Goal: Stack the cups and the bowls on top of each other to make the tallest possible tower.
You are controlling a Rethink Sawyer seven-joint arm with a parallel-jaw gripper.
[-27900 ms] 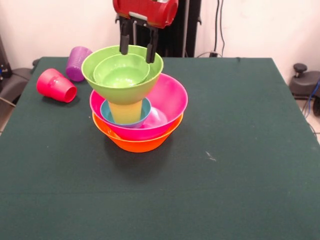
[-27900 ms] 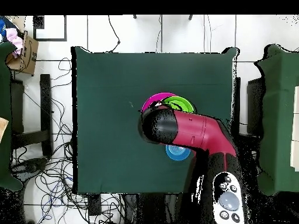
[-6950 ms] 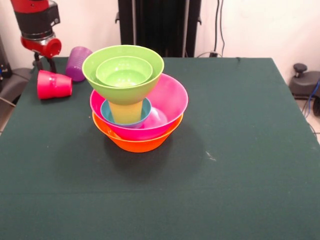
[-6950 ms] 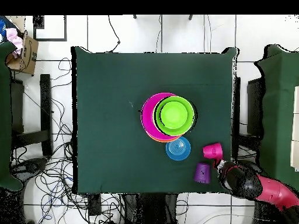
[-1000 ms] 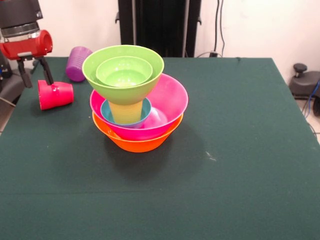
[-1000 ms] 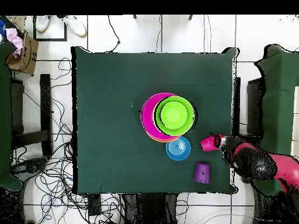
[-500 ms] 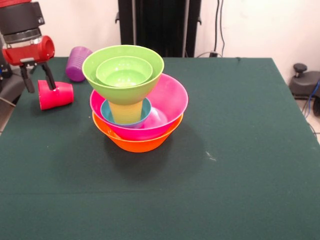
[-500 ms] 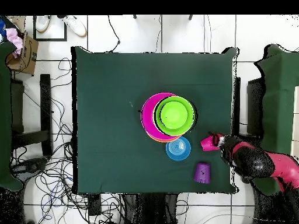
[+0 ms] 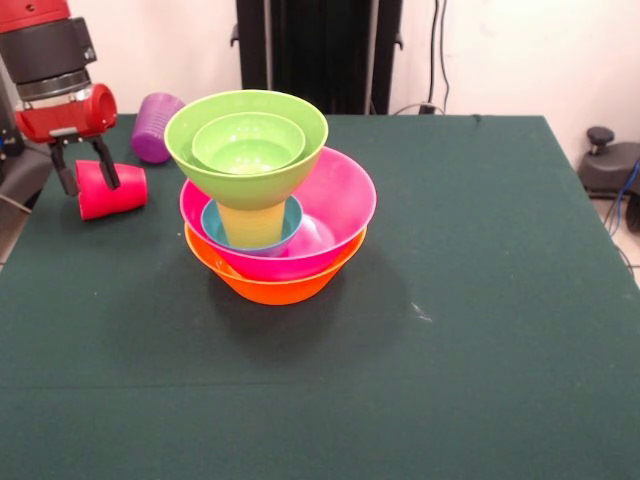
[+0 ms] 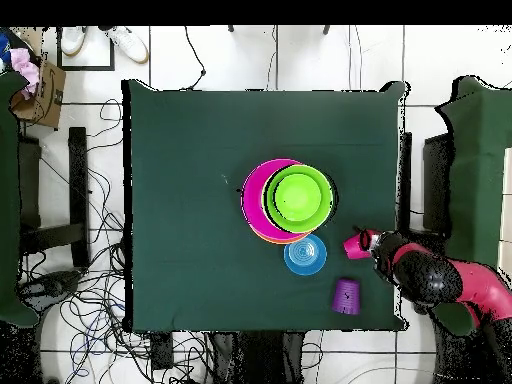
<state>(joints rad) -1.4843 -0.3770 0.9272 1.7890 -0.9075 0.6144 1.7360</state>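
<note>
Straddling the tipped red cup (image 9: pixel 108 190) near the table's (image 9: pixel 480 300) edge, hand (image 9: pixel 85 178) fully open.

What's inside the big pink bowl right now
Inside the pink bowl sits a blue bowl holding an upright yellow cup, which carries the green bowls. The floor of the pink bowl under them is covered.

- Three cups show: one red cup (image 9: pixel 110 190) on its side, one purple cup (image 9: pixel 156 126) on its side, and one yellow cup (image 9: pixel 250 222) upright inside the tower (image 9: pixel 270 200).
- Six bowls show in all.
- One orange bowl (image 9: pixel 270 289).
- One pink bowl (image 9: pixel 345 205).
- Two green bowls: a larger green bowl (image 9: pixel 200 150) and a smaller green bowl (image 9: pixel 247 143).
- Two blue bowls: one blue bowl (image 9: pixel 215 226) in the tower and one separate blue bowl (image 10: pixel 304 255) on the table (image 9: pixel 480 300).
- One gripper (image 9: pixel 85 168).
</note>
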